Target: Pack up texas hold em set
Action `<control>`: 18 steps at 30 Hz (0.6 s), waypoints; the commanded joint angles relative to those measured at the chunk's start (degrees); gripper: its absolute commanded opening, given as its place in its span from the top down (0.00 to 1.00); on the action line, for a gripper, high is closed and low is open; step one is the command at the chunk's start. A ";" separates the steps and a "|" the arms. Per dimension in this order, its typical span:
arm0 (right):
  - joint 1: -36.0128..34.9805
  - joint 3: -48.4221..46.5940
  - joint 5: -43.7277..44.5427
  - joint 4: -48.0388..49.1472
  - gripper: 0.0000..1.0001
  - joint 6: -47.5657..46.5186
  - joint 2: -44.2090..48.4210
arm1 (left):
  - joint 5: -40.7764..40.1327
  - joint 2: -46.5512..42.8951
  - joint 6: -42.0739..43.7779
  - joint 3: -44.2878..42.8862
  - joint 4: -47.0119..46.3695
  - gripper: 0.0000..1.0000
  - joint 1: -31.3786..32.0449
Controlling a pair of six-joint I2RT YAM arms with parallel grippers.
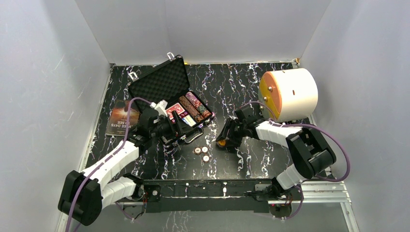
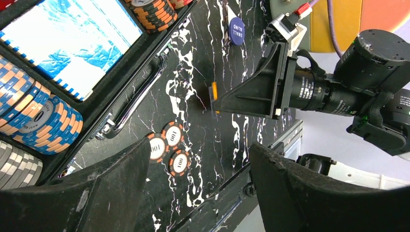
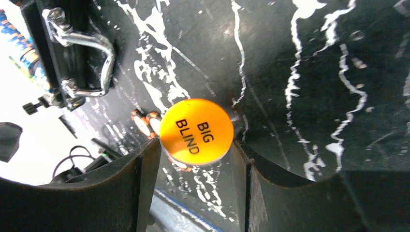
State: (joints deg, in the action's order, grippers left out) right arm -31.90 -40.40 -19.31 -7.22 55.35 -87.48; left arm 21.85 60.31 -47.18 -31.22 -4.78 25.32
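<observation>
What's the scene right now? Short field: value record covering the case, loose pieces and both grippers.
case: black case open, chip rows and card decks inside
loose chips: three orange-and-black chips on the table by the case handle
small blind: blue button flat on the table
right gripper: pinching the orange Big Blind button by its rim
left gripper: open, empty, near the three chips
other: white cylinder, booklet

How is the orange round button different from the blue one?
The orange button says BIG BLIND; the blue button says SMALL BLIND. The orange button stands on its edge, pinched in the right gripper; the blue button lies flat on the table with nothing touching it. Both are round discs with printed words.
</observation>
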 commanded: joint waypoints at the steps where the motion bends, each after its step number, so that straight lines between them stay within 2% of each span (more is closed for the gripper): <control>1: -0.07 -0.55 7.52 -3.76 0.35 -4.80 1.59 | -0.66 -1.45 -0.02 0.03 -0.71 0.27 0.17; 6: -0.35 -0.72 14.71 -7.85 0.32 -9.47 1.72 | -1.66 -0.36 1.95 -1.51 0.90 0.27 0.16; 10: -0.97 -1.09 16.93 -8.33 0.31 -11.48 0.65 | -2.28 0.37 3.19 -2.61 1.96 0.27 0.17; 18: -9.03 -7.30 28.13 -14.21 0.27 -14.33 -3.52 | -3.87 -0.11 4.54 -2.90 3.42 0.27 0.17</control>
State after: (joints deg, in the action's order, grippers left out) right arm -37.30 -45.41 -2.98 -14.46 44.75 -87.39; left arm 19.35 60.95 -44.40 -31.90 -2.83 25.32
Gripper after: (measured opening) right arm 0.715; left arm 0.729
